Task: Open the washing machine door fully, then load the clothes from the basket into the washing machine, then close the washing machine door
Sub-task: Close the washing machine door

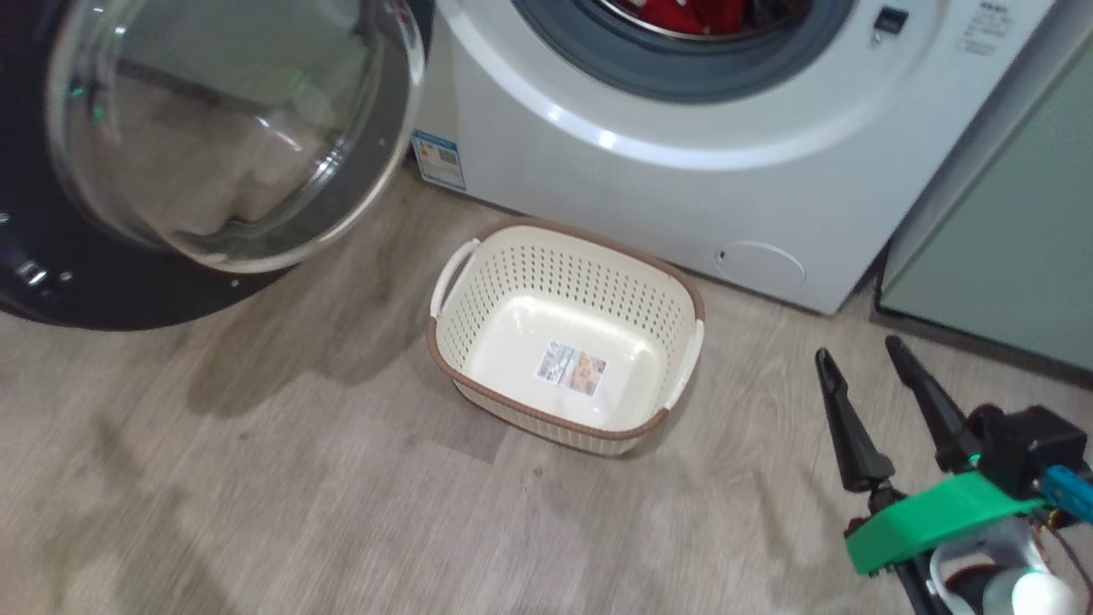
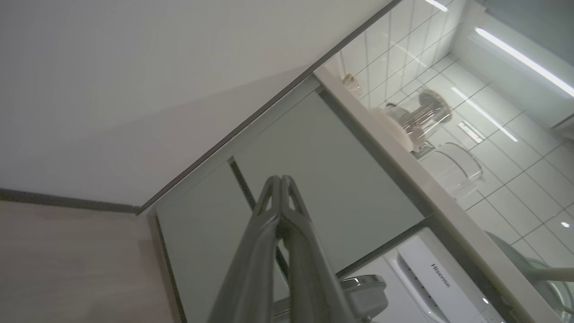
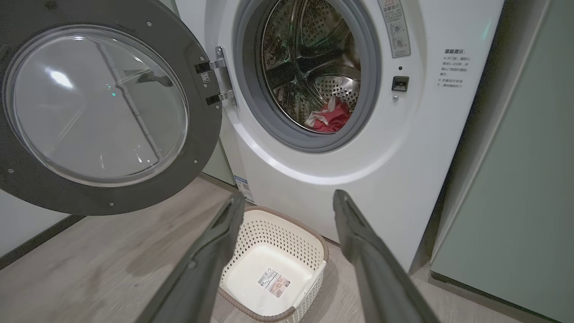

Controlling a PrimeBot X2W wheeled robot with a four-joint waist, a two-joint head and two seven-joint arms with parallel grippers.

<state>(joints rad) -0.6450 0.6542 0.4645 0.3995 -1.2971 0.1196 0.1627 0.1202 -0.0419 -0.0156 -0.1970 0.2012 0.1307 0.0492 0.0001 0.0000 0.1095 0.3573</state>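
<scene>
You have the white washing machine (image 1: 683,188) across the far side. The head view's upper edge cuts off its top, so only the lower arc of the grey gasket shows there. The washing machine door (image 1: 230,128) stands swung wide to the left on its hinges, and its black rim runs off the left edge. A pale green cabinet (image 1: 999,239) stands just right of the machine, only partly in view. The cream basket (image 1: 564,256) sits on the wood-look floor (image 1: 256,495) just in front of the washer, below the opening. It carries only a label sticker (image 1: 570,369), whose print is too small to read. Your right gripper (image 1: 856,348) hangs near, to the right of the basket, with its fingers spread and gripping nothing. Your left gripper (image 2: 280,178) is clenched tip to tip on nothing and points up at cabinet fronts and a counter edge. The red clothes (image 3: 329,120) lie low in the steel drum, partly hidden behind the gasket lip.
</scene>
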